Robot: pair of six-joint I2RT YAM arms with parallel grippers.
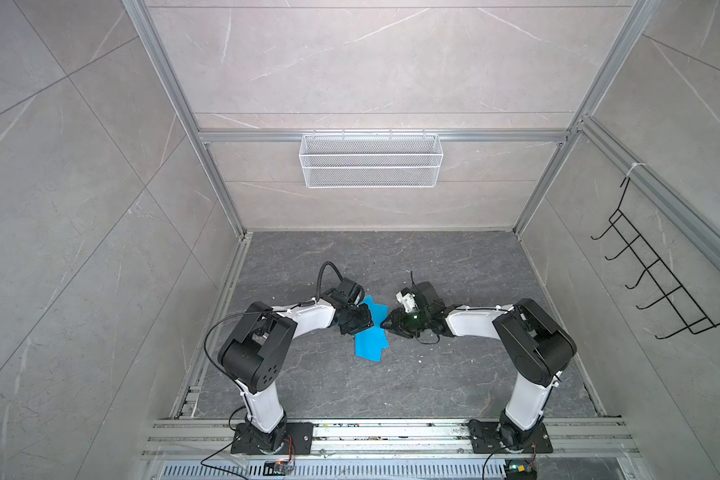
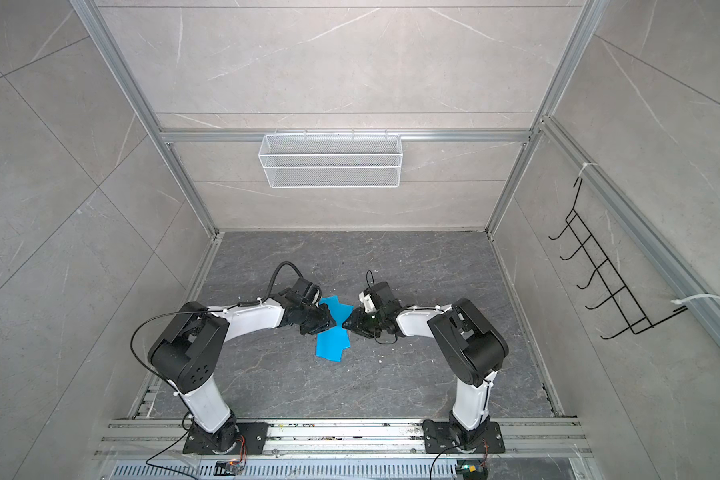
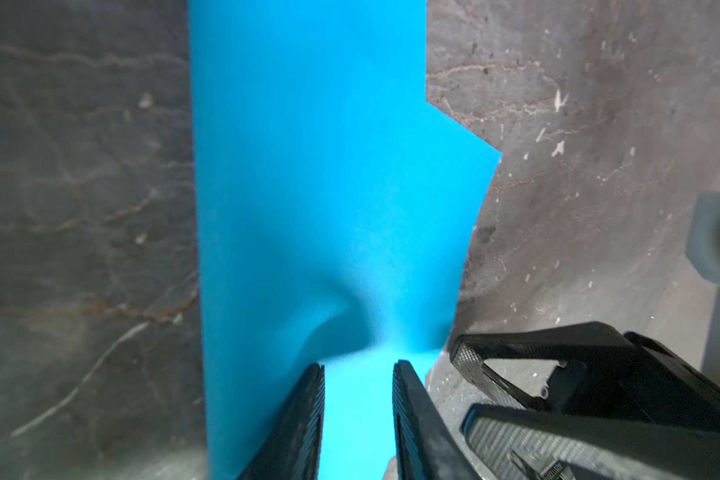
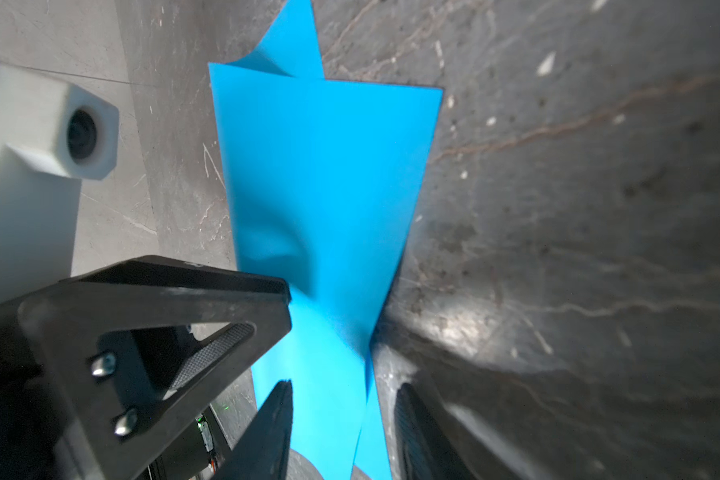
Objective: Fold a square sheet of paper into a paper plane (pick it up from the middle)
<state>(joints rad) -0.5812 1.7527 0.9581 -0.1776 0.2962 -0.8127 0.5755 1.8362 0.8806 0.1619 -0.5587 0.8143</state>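
Note:
The square sheet of paper (image 1: 370, 343) (image 2: 331, 344), bright blue, lies on the dark marble table, folded over into a long uneven strip with offset layers. It bulges up near the grippers (image 3: 308, 187) (image 4: 329, 166). My left gripper (image 1: 366, 321) (image 2: 328, 320) (image 3: 358, 365) hovers over the strip's left edge, jaws apart, blue paper showing in the gap. My right gripper (image 1: 385, 325) (image 2: 347, 323) (image 4: 345, 384) faces it from the right, jaws apart over the paper's edge. Neither pinches the paper. The two grippers almost meet at mid-strip.
A white wire basket (image 1: 371, 160) hangs on the back wall. A black wire hook rack (image 1: 657, 282) is on the right wall. Aluminium rails (image 1: 391, 432) carry both arm bases at the front. Small white specks dot the table (image 1: 433, 374).

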